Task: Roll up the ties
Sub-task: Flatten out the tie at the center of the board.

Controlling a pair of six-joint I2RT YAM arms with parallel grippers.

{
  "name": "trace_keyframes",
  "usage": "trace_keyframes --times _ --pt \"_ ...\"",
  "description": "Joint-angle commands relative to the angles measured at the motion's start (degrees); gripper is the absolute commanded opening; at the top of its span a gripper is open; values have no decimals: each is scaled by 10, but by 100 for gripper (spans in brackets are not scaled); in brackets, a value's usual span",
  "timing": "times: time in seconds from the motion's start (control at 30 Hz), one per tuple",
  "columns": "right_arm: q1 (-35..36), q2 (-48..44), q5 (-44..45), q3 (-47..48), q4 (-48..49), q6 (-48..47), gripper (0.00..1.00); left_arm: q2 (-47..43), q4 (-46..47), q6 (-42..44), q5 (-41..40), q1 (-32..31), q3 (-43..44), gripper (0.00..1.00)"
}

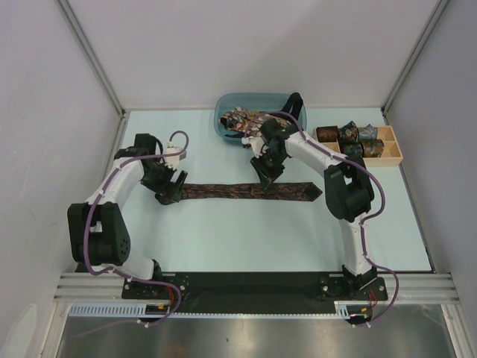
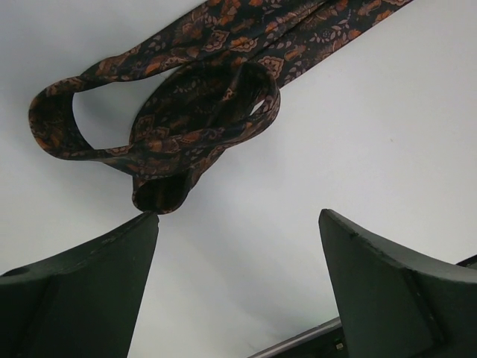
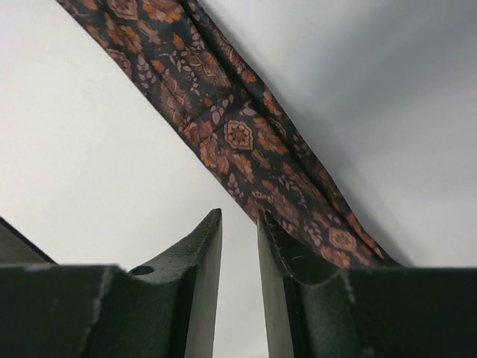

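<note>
A dark brown tie (image 1: 238, 192) with an orange print lies flat across the middle of the table. Its narrow left end is a loose looped coil (image 2: 186, 112). My left gripper (image 1: 170, 190) is at that end, open and empty (image 2: 238, 216). Its left fingertip (image 2: 145, 224) is above the table, clear of the coil. My right gripper (image 1: 267, 173) is over the tie's right half, jaws almost shut with a thin empty gap (image 3: 240, 220). The tie (image 3: 238, 138) runs diagonally just past its fingertips and under the right finger.
A blue basin (image 1: 223, 112) at the back holds several unrolled ties (image 1: 250, 119). A wooden compartment tray (image 1: 391, 145) at the back right holds several rolled ties (image 1: 346, 136). White walls enclose the table on three sides.
</note>
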Motion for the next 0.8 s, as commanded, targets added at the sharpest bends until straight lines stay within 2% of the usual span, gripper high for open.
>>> trace_keyframes --times 0.0,0.17,0.37,0.47,0.53,0.57,0.63,0.67,0.73,0.77 --pt "8 37 26 -3 -4 6 29 -2 28 -39 -14 -15 -14 92" --pt "3 60 52 -25 10 10 27 9 56 -77 -10 -48 -16 84" --pt "-8 74 60 -42 11 11 25 15 134 -79 -113 -138 -42 83" --pt "-8 70 67 -55 11 8 24 48 159 -72 -177 -168 -37 77" --pt "-12 66 76 -68 12 5 24 73 162 -68 -210 -174 -31 69" --pt "-14 65 80 -72 11 3 23 77 164 -63 -217 -174 -31 58" --pt "-22 62 89 -81 12 -2 23 80 164 -42 -241 -174 -32 48" --pt "-27 58 90 -90 11 -4 23 79 161 -34 -248 -174 -35 38" --pt "-35 56 94 -98 10 -12 23 67 159 -8 -271 -172 -44 27" --pt "-37 52 96 -105 10 -15 23 59 156 -1 -275 -168 -46 17"
